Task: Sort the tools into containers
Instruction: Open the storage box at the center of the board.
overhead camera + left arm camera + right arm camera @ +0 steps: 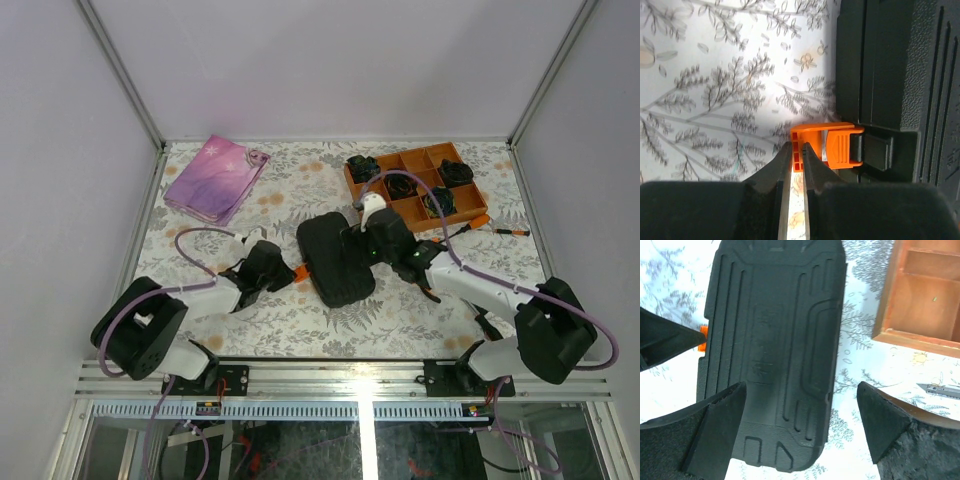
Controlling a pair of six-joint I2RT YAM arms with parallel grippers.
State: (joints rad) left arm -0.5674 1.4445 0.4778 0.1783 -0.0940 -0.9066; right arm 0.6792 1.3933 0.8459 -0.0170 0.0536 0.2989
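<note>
The container, a shut black tool case (pixel 335 262), lies mid-table with an orange latch tab (pixel 300 270) on its left side. My left gripper (pixel 799 156) is shut on the outer edge of this orange latch tab (pixel 827 145), beside the case (pixel 900 75). Over the case's right side hovers my right gripper (pixel 362 243), open. In the right wrist view its fingertips (pixel 735 395) stand wide either side of the case's near end (pixel 775 340), touching nothing. Two thin orange-handled tools (pixel 478 220) lie right of the case; a metal tip (pixel 940 389) shows.
An orange compartment tray (pixel 462 205) holding black rolled bundles stands at the back right, its wall (pixel 890 305) close to the case. A pink-purple fabric pouch (pixel 215 178) lies at the back left. White walls close in the floral table.
</note>
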